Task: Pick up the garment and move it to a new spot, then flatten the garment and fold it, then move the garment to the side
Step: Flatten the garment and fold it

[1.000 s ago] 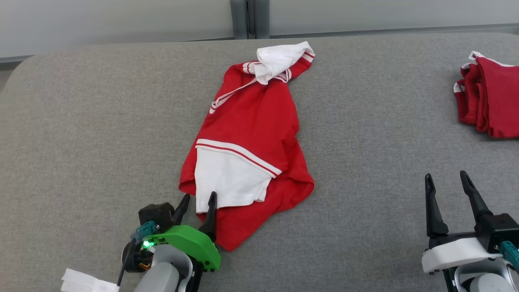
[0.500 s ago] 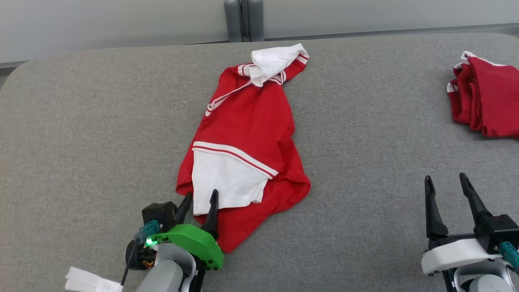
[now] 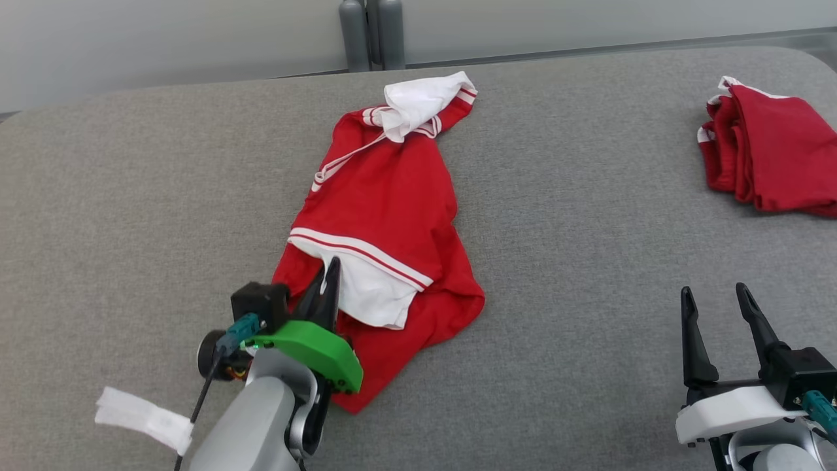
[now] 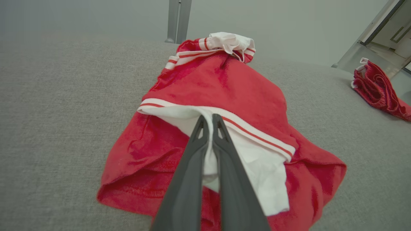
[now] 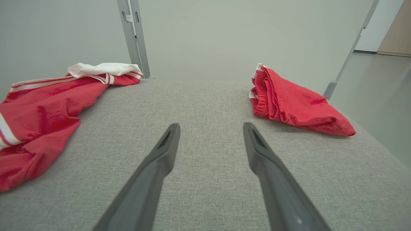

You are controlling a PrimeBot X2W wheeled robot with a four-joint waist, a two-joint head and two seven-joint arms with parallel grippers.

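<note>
The garment point(image 3: 386, 209) is a crumpled red piece with white parts and red-and-white striped bands, lying lengthwise on the grey surface; it also shows in the left wrist view point(image 4: 224, 86) and at the left of the right wrist view point(image 5: 41, 106). My left gripper point(image 3: 329, 275) is shut on its near white panel point(image 4: 253, 160), a fold of white cloth pinched between the fingers point(image 4: 189, 166). My right gripper point(image 3: 713, 297) stands open at the lower right, well clear of the garment, with nothing between its fingers point(image 5: 154, 163).
A second red garment point(image 3: 765, 154), folded, lies at the far right of the grey padded surface point(image 3: 588, 261) and shows in the right wrist view point(image 5: 295, 102). A grey post point(image 3: 371, 33) stands behind the far edge. A white tag point(image 3: 140, 418) hangs from my left arm.
My left gripper moved forward over the white panel and shut on it, bunching the cloth. The camera shifted, so the whole scene slid left. The right gripper stayed open and still.
</note>
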